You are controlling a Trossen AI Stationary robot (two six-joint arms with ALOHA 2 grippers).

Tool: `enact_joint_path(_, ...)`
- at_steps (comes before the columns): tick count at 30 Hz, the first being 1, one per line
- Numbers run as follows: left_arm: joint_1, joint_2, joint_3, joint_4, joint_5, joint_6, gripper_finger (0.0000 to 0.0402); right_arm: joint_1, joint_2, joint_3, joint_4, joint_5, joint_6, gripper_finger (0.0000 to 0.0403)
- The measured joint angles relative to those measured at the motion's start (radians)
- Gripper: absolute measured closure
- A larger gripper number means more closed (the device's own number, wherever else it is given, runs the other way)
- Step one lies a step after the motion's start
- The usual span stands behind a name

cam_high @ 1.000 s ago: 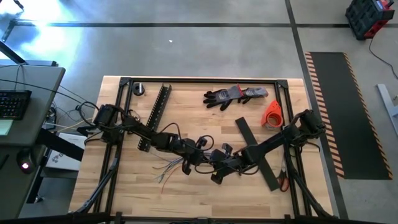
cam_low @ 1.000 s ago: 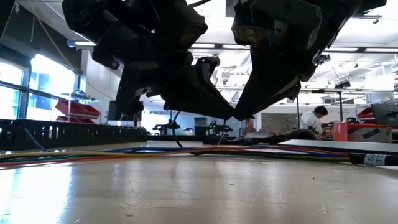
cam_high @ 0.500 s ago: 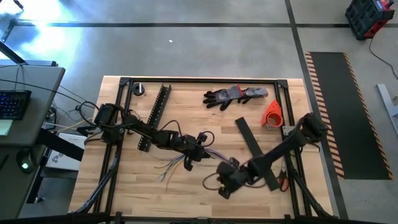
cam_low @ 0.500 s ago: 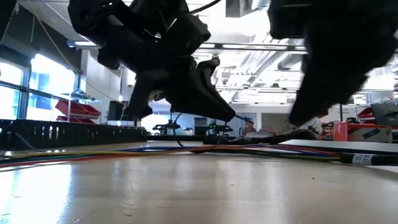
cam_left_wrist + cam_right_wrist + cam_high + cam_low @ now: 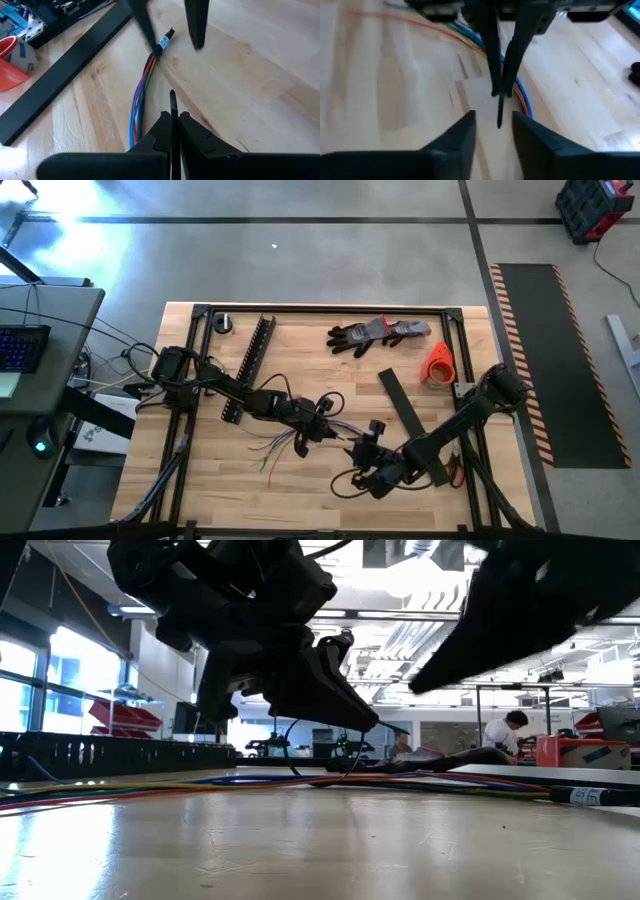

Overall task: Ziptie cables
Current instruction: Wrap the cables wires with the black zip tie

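Note:
The cables (image 5: 275, 448) lie on the wooden table as a thin bunch of orange, blue and yellow wires (image 5: 141, 95), with a labelled end (image 5: 165, 40). My left gripper (image 5: 171, 116) hovers just beside them, shut on a thin black zip tie (image 5: 172, 100). My right gripper (image 5: 492, 120) faces it from the table's near right and is open. Its fingers stand either side of the tie's free tip (image 5: 499, 120) without touching it. The low view shows both grippers above the table (image 5: 375, 728). My left gripper pinches the zip tie's strap between its two shut fingers. A short free end (image 5: 172, 97) sticks out past the fingertips, in line with them. The fingers slant down toward the table's right. The end stands clear of the wood, next to the cables.
A black slotted bar (image 5: 250, 365) lies at the far left and a flat black strip (image 5: 410, 420) lies under my right arm. Grey gloves (image 5: 375, 332) and an orange tape roll (image 5: 438, 363) sit at the far right. A black frame (image 5: 330, 308) rims the table.
My right gripper has drawn back from my left gripper's fingertips toward the table's near right, rolling its wrist. It has then swung round to face them. My left gripper and the zip tie have stayed in place.

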Motion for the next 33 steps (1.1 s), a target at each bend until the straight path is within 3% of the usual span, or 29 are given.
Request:
enact_joint_path(4,0.000,0.000,0.000,0.002,0.000,-0.002,0.0402,-0.044,0.055,0.000,0.009,-0.077,-0.081,0.0236)
enact_joint_path(8,-0.005,0.000,0.000,0.008,0.001,-0.013,0.0401,-0.069,0.097,0.000,0.061,-0.062,-0.089,0.0226)
enact_joint_path(14,-0.005,0.000,0.000,0.007,0.001,-0.026,0.0401,-0.077,0.099,0.000,0.099,-0.045,-0.085,0.0280)
enact_joint_path(21,-0.005,0.000,0.000,0.006,0.001,-0.036,0.0401,-0.078,0.099,0.000,0.116,-0.023,-0.096,0.0388)
enact_joint_path(33,0.006,-0.001,0.000,-0.006,0.005,-0.028,0.0401,-0.014,0.099,0.000,0.058,-0.006,0.103,0.0403)
